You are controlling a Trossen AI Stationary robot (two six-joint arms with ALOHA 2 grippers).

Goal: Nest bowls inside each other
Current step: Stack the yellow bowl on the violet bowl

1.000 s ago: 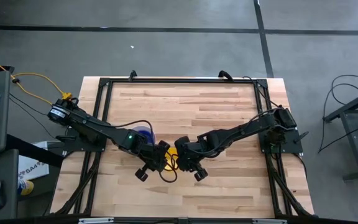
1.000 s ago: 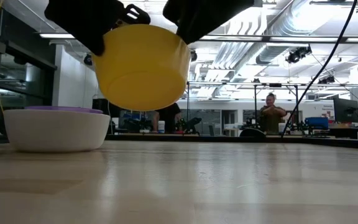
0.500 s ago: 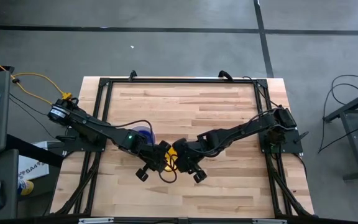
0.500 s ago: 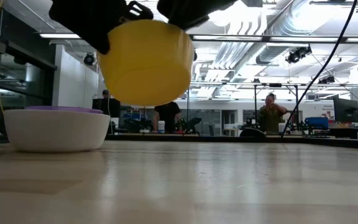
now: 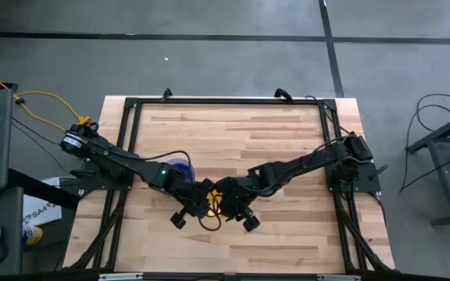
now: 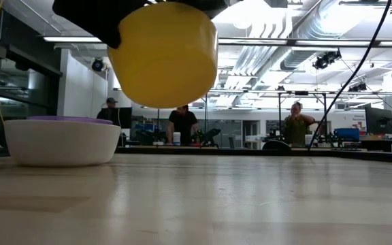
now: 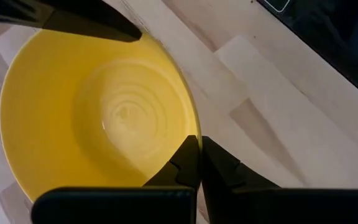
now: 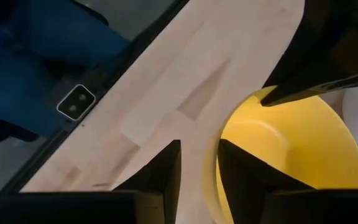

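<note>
A yellow bowl (image 6: 163, 54) hangs in the air between my two grippers, tipped so its underside faces the near edge. My left gripper (image 7: 197, 149) is shut on its rim. My right gripper (image 8: 201, 171) stands open astride the opposite rim, one finger inside the bowl and one outside, with bare table showing between the outer finger and the rim. A white bowl (image 6: 61, 141) rests by its base on the table to the left, with a purple bowl (image 6: 67, 119) and a blue bowl (image 5: 180, 166) inside it. My left gripper pinches the yellow bowl's rim (image 7: 190, 127), one finger inside the bowl and one outside. The fingers come slanting down from the table's left. The bowl is lifted clear of the table and tilted. My right gripper's inner finger (image 8: 247, 174) stands close to the inside wall; I cannot tell whether it touches.
Bare wooden table (image 5: 233, 133) stretches toward the far edge and the right. A black frame (image 5: 131, 117) runs around the table's edges. People stand in the room beyond the far edge.
The yellow bowl has risen a little and tipped, its underside turning toward the near edge. My right gripper has swung toward the near edge, closer over the bowl's rim, and has turned. My left gripper has stayed shut on the rim.
</note>
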